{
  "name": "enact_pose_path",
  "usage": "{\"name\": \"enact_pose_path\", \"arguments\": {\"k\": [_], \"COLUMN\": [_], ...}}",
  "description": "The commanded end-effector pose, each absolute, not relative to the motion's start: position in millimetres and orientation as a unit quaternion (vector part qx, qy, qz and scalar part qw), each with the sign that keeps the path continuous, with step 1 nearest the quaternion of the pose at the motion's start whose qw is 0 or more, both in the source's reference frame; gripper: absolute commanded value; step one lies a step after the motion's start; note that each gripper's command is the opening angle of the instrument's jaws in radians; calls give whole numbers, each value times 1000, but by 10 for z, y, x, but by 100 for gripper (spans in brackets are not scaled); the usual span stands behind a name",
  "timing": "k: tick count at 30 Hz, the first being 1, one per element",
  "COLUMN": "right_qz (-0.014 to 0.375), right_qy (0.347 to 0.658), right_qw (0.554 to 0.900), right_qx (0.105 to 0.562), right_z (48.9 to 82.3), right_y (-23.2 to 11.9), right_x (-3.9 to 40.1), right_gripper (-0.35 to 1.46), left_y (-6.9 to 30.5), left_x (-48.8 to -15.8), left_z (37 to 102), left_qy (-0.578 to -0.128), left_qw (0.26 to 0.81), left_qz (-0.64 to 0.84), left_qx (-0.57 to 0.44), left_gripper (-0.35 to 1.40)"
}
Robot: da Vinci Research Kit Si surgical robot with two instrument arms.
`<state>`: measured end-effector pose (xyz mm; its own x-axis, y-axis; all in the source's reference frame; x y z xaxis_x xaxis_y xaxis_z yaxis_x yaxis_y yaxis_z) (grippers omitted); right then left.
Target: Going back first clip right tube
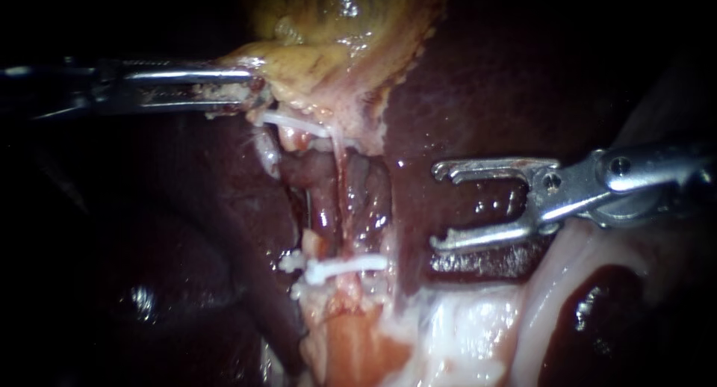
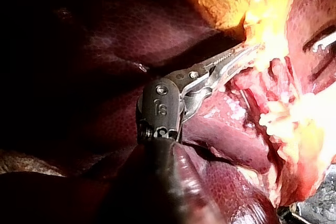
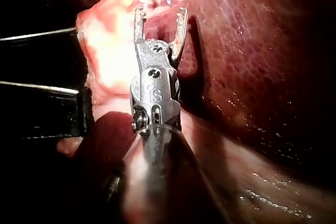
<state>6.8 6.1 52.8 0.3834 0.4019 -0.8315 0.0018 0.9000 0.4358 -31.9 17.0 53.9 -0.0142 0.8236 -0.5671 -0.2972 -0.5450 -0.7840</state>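
Observation:
My left instrument [image 1: 243, 88] comes in from the left, its jaws shut on the lower edge of the yellowish gallbladder [image 1: 328, 36]; the left wrist view shows the same hold [image 2: 239, 56]. Two reddish tubes run down from there, one on the left [image 1: 325, 208] and one on the right [image 1: 371, 196]. A white clip [image 1: 347, 267] lies across their lower part, and another white clip [image 1: 295, 123] sits high up by the left instrument. My right instrument [image 1: 441, 206] hovers over the liver, right of the tubes, jaws open and empty [image 3: 160, 14].
Dark liver [image 1: 485, 81] surrounds the tubes on both sides. Pale fatty tissue [image 1: 463, 327] lies below the right instrument. In the left wrist view one jaw of the right instrument [image 2: 325, 40] shows beyond the bright tissue.

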Motion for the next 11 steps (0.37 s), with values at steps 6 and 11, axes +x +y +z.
{"name": "enact_pose_path", "arguments": {"k": [6,11], "right_qz": [123,123], "right_qy": [541,541], "right_qw": [811,811], "right_qx": [186,186], "right_z": [528,528], "right_y": [60,60], "right_x": [68,68], "right_gripper": [50,50], "left_y": [170,170], "left_x": [-319,-319], "left_z": [539,539], "left_qy": [-233,-233], "left_qw": [416,416], "left_qz": [673,673], "left_qx": [-565,-565], "left_gripper": [-35,-35]}}
